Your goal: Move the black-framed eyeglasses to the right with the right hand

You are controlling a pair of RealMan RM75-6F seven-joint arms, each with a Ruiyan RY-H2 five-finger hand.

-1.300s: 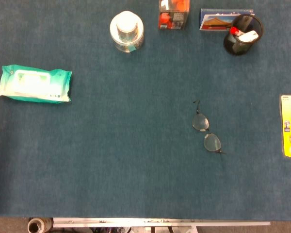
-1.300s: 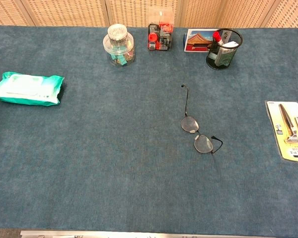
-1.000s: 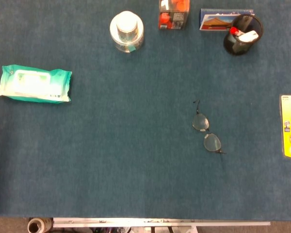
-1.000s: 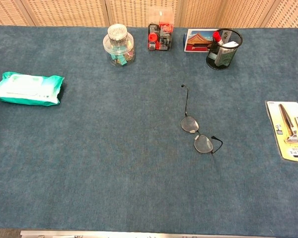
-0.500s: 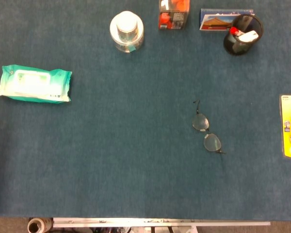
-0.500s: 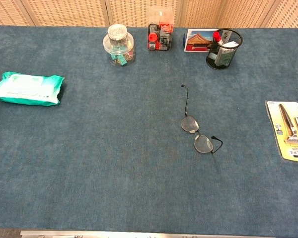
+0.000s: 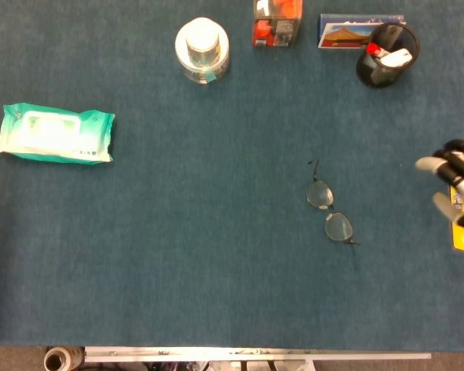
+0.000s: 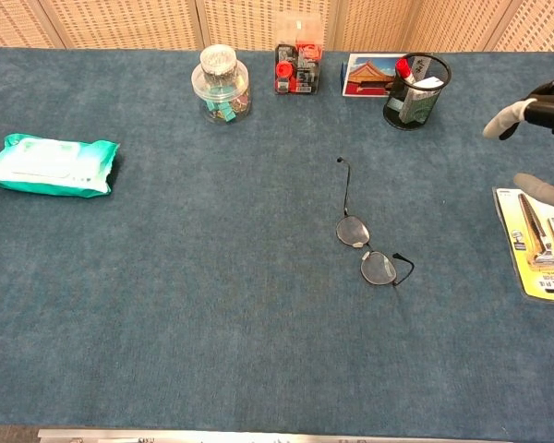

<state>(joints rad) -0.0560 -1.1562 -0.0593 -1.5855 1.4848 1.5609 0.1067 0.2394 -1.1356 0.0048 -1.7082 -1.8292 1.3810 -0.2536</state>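
Now your right hand (image 7: 458, 185) is hovering at the right edge of the table (image 7: 178, 255), fingers (image 8: 503, 119) spread apart and gripping nothing, partly over the yellow razor pack (image 8: 538, 245). Meanwhile the black-framed eyeglasses (image 7: 329, 207) are lying unfolded on the blue table right of center, well apart from that hand. Your left hand is showing in neither view.
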